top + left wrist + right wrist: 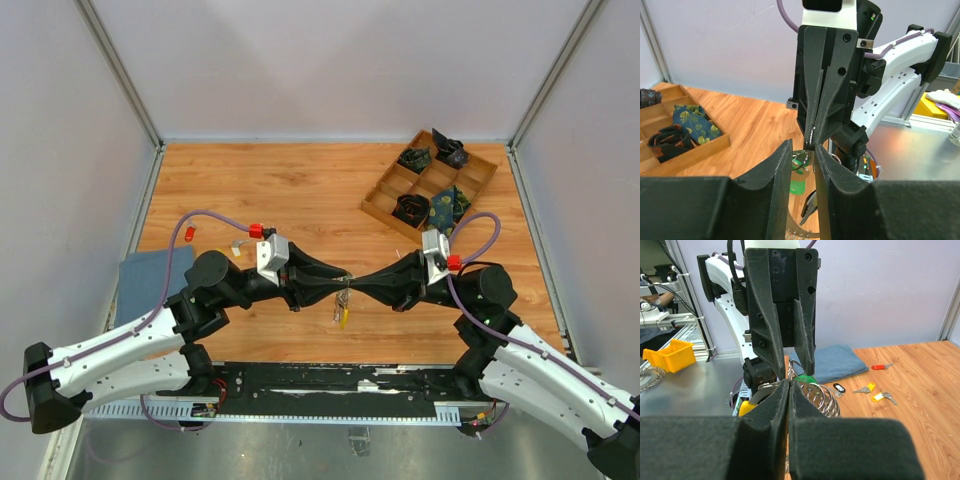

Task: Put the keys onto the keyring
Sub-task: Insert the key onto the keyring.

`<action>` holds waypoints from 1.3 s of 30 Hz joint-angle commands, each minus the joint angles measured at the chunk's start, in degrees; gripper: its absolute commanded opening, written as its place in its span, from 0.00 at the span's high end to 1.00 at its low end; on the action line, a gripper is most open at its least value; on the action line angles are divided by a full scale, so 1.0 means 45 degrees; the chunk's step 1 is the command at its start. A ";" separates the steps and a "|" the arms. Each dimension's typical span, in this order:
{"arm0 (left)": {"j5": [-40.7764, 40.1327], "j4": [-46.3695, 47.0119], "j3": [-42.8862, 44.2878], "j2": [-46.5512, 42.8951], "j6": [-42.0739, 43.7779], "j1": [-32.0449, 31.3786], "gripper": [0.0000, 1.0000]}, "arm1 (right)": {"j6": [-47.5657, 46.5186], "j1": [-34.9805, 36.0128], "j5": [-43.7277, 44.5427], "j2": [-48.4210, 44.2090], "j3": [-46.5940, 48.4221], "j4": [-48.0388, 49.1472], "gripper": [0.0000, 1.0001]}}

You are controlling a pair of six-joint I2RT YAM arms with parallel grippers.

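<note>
Right gripper (789,384) fills the foreground of its own wrist view. We note its two fingers pressed flat together. From the left wrist view a glint of silver wire shows between them, so we record it as clamped on the keyring (821,399). Left gripper (803,157) meets it tip to tip. Its fingers (777,170) stand apart with a narrow gap, and the ring's wire sits in that gap. We cannot tell whether either pad touches the wire. From above, the two grippers meet over the near middle of the table (300,190). The keyring hangs just under the meeting point, clear of the wood, with its yellow part lowest. Coiled silver loops of the ring show just beyond the right fingertips. Further out, we count four loose keys (867,388) lying flat on the table, well apart from the ring: one red-headed, one black-headed, two yellow-headed. They lie near a folded blue cloth (832,364) on the left side of the table. At the far right corner sits a wooden tray (380,195) with compartments, several of which hold dark patterned fabric rolls (414,208).
</note>
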 commanded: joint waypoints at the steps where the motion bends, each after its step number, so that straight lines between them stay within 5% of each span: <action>1: 0.0182 0.0401 0.0300 0.0163 0.0097 -0.0025 0.72 | -0.0224 0.0098 -0.0013 -0.0192 0.0632 0.0455 1.00; 10: 0.0106 0.0328 0.0268 0.0216 0.0080 -0.0041 0.99 | -0.0317 0.0112 0.0028 -0.0294 0.0591 0.0433 0.99; 14: 0.0123 -0.0266 0.0480 0.0214 0.0302 -0.0042 0.99 | -0.0900 0.0096 -0.0086 -0.0491 0.0852 -0.0457 0.97; 19: 0.0047 -0.2529 0.1370 0.0371 0.1212 -0.0035 1.00 | -0.3728 0.0109 -0.0657 -0.0839 0.2545 -0.6162 0.75; 26: 0.0640 -0.5763 0.2657 0.1065 0.2657 -0.0133 0.99 | -0.6149 0.0102 -0.1351 0.0482 0.5030 -1.2160 0.72; 39: 0.0951 -0.6708 0.3266 0.1609 0.3280 -0.0406 0.99 | -0.6763 0.0111 -0.1684 0.1574 0.5578 -1.3026 0.75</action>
